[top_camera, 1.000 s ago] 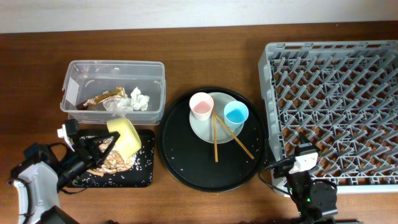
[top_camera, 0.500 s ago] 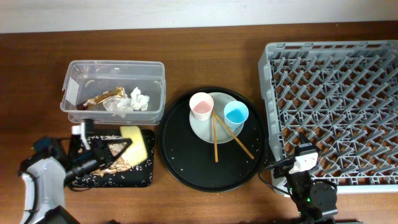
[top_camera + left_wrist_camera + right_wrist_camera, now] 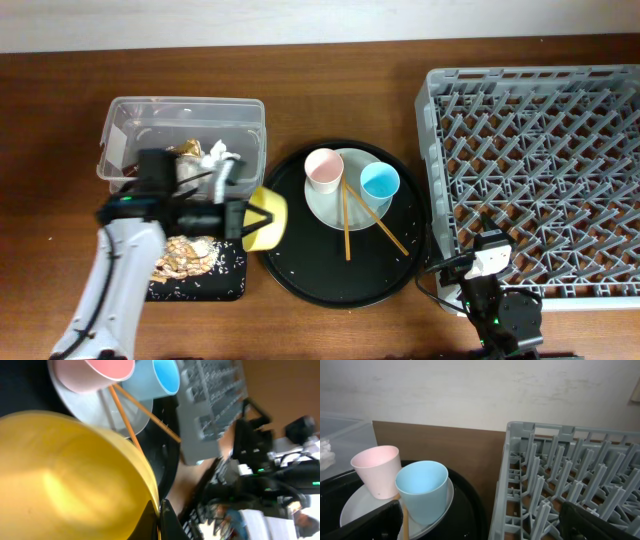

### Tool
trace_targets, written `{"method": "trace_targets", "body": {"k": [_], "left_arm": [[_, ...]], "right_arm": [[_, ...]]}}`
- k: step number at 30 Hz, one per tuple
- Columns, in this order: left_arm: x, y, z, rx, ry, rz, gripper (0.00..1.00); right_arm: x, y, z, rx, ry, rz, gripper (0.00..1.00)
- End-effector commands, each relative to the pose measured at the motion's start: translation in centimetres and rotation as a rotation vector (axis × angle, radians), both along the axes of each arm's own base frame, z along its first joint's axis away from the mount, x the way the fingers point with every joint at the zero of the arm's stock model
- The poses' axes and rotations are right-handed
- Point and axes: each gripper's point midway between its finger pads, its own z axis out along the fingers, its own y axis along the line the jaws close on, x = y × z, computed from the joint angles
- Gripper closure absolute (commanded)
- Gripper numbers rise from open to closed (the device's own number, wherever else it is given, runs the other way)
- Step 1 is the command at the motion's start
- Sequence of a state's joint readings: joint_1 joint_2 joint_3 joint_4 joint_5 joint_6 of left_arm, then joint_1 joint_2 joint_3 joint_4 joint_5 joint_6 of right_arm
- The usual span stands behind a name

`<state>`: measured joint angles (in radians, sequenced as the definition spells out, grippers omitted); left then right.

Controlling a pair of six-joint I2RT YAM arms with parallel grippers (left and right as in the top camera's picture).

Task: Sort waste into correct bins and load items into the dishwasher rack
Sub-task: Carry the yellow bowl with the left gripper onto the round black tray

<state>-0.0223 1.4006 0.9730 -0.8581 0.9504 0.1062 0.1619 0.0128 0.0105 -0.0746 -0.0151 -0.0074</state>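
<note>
My left gripper (image 3: 243, 218) is shut on the rim of the yellow bowl (image 3: 264, 218), which is held on its side over the left edge of the round black tray (image 3: 300, 275). In the left wrist view the bowl (image 3: 65, 475) fills the lower left of the frame, its rim pinched at my gripper (image 3: 161, 520). The pink cup (image 3: 324, 170), blue cup (image 3: 379, 182) and two chopsticks (image 3: 347, 225) rest on the pale plate (image 3: 335, 205). Tissue (image 3: 218, 160) and a gold wrapper (image 3: 186, 150) lie in the clear tub (image 3: 135, 115). Food scraps (image 3: 185, 255) lie in the black rectangular tray (image 3: 225, 285). My right gripper (image 3: 480, 510) is open and holds nothing.
The grey dishwasher rack (image 3: 540, 170) fills the right side, with nothing in it. The right arm (image 3: 490, 290) sits at the rack's front left corner, facing the cups (image 3: 422, 490) and the rack wall (image 3: 515, 460). Crumbs dot the round tray.
My left arm has swung right with the yellow bowl, from over the black rectangular tray to the round tray's left edge. The right arm has not moved.
</note>
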Motion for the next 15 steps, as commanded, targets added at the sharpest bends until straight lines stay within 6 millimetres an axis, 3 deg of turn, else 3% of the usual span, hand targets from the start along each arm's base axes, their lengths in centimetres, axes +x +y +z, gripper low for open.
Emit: {"method": "trace_targets", "body": {"k": [1, 5, 9, 15], "left_arm": [[0.5, -2.3, -1.9, 0.189, 0.051, 0.057, 1.00], [0.0, -5.1, -3.3, 0.341, 0.014, 0.070, 1.00], [-1.2, -6.6, -4.5, 0.505, -0.051, 0.080, 1.00], [-2.1, -9.0, -4.5, 0.614, -0.188, 0.088, 0.99]], "right_arm": [[0.0, -0.3, -0.2, -0.004, 0.002, -0.014, 0.02], [0.0, -0.3, -0.2, -0.004, 0.002, -0.014, 0.02], [0.0, -0.3, -0.2, -0.004, 0.002, -0.014, 0.02], [0.0, -0.3, -0.2, -0.004, 0.002, -0.014, 0.02]]}}
